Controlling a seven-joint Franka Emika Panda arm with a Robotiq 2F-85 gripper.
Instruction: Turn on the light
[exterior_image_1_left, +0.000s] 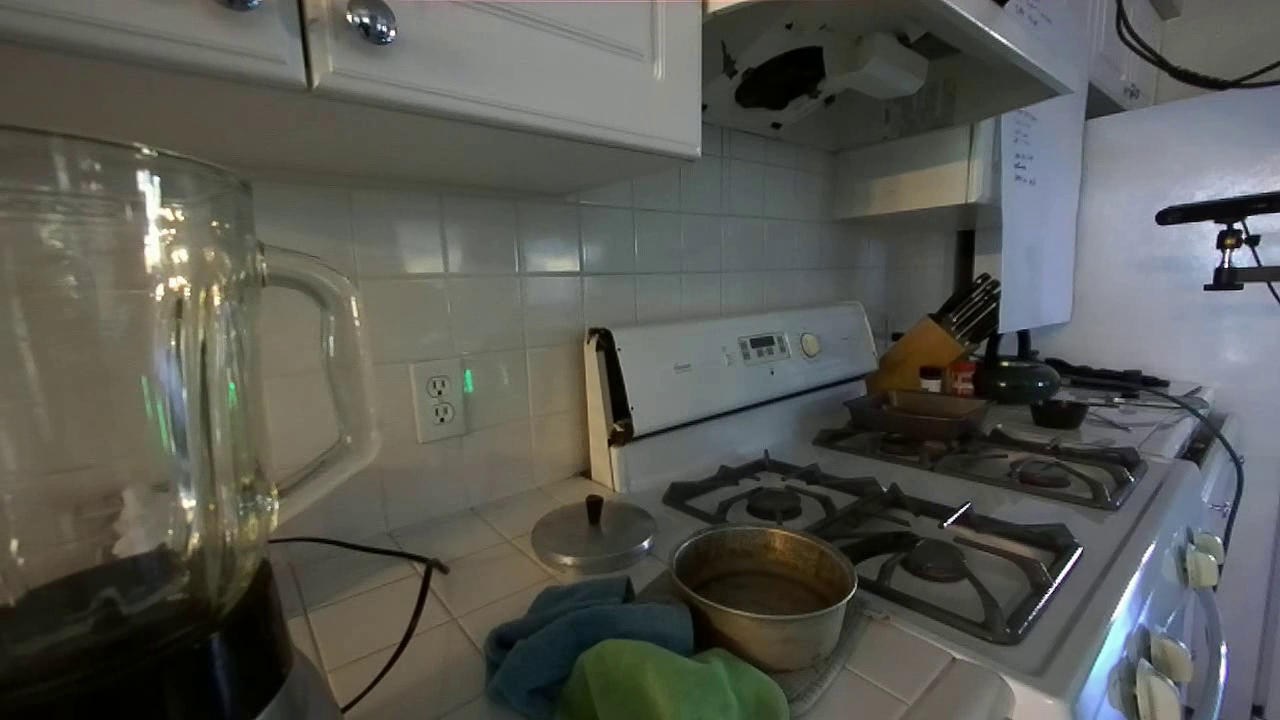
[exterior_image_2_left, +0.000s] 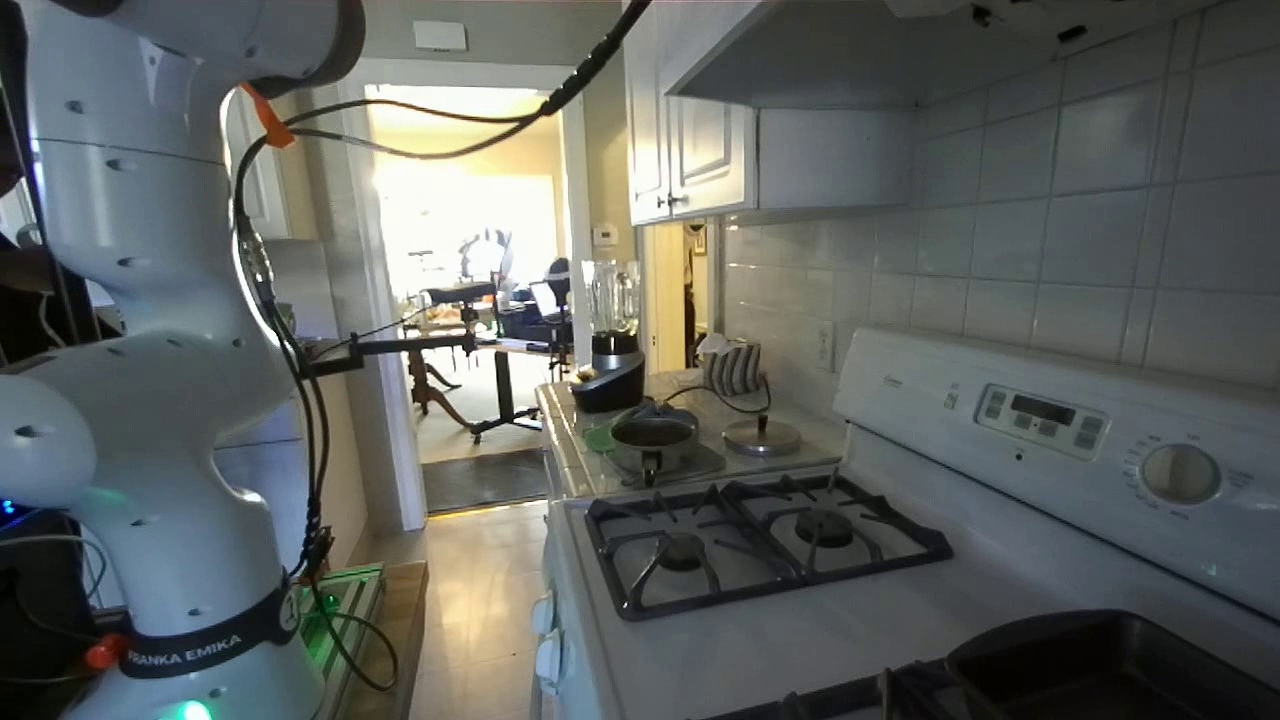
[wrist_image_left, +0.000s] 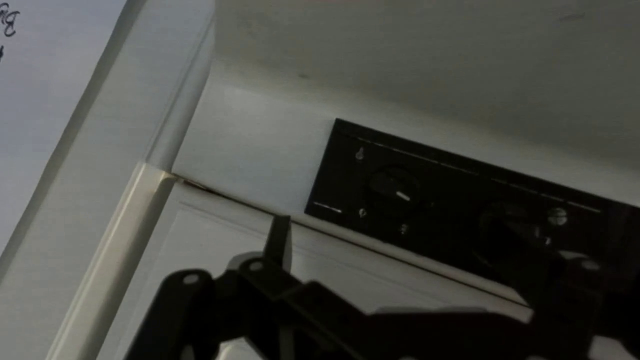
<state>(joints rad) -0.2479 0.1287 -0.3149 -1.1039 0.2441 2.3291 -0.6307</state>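
Note:
A black control panel (wrist_image_left: 445, 185) on the white range hood (wrist_image_left: 260, 130) shows in the wrist view, which seems upside down. It carries a left knob (wrist_image_left: 394, 190) with a short white mark and a dark right knob (wrist_image_left: 505, 225). My gripper (wrist_image_left: 402, 250) is open, its fingers wide apart below the panel in the picture. The left finger lies just left of the panel; the right finger is dark and blends into it near the right knob. Whether it touches is unclear. The hood's underside (exterior_image_1_left: 960, 90) shows no lit lamp in an exterior view. The gripper is just at the top edge of one exterior view and outside the other.
A white cabinet door (wrist_image_left: 350, 270) borders the panel. A paper sheet (exterior_image_1_left: 1040, 220) hangs beside the hood. Below are the stove (exterior_image_1_left: 740, 365), a pot (exterior_image_1_left: 765, 640), a baking pan (exterior_image_1_left: 915, 412) and a knife block (exterior_image_1_left: 915, 355). The robot arm (exterior_image_2_left: 160, 400) stands opposite the stove.

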